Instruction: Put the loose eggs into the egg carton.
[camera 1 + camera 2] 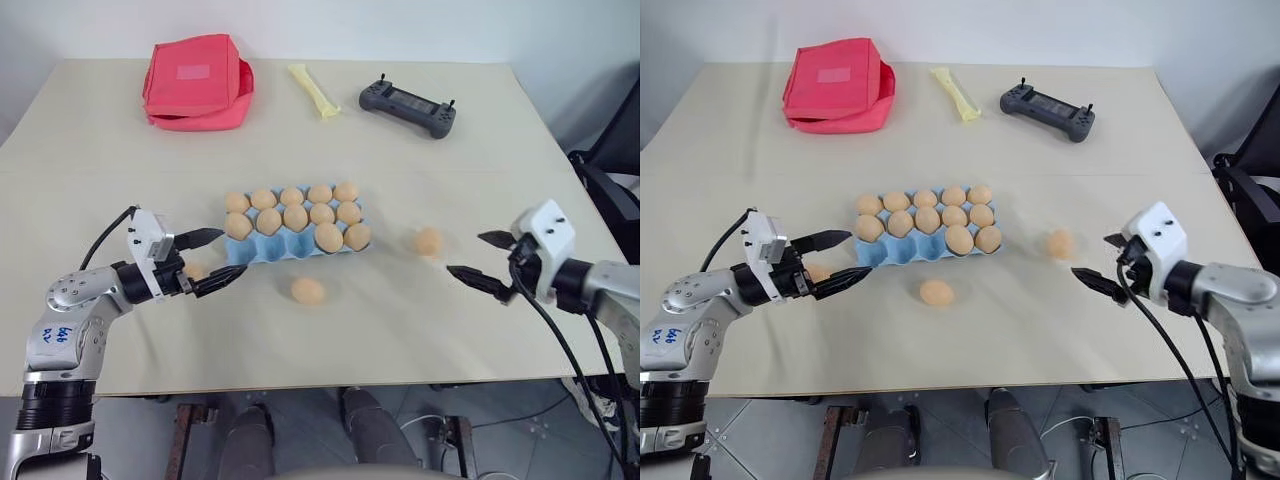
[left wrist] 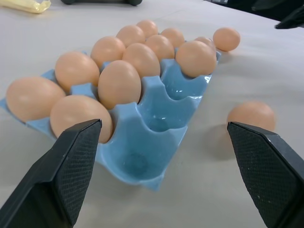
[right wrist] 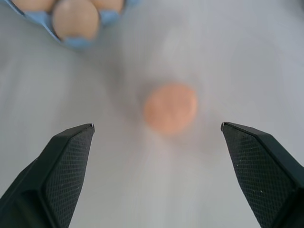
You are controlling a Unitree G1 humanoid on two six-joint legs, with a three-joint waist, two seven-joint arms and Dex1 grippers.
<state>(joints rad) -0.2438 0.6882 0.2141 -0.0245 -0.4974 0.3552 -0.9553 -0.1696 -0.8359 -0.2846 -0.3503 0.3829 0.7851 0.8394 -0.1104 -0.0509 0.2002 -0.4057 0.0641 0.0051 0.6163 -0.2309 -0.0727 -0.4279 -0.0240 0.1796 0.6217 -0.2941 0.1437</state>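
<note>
The light blue egg carton (image 1: 268, 250) lies mid-table with several tan eggs in its back cups; its front-left cups (image 2: 142, 142) stand empty. Three loose eggs rest on the table: one in front of the carton (image 1: 308, 290), one to its right (image 1: 429, 241), and one partly hidden under my left fingers (image 1: 195, 270). My left gripper (image 1: 233, 253) is open, level, at the carton's left front corner, holding nothing. My right gripper (image 1: 464, 253) is open, just right of the right-hand egg (image 3: 170, 107), pointing down at it without touching.
At the back of the table lie a red fabric pouch (image 1: 195, 80), a yellow packet (image 1: 315, 90) and a black controller (image 1: 408, 105). A black chair (image 1: 610, 170) stands beyond the table's right edge. Bare tabletop runs along the front edge.
</note>
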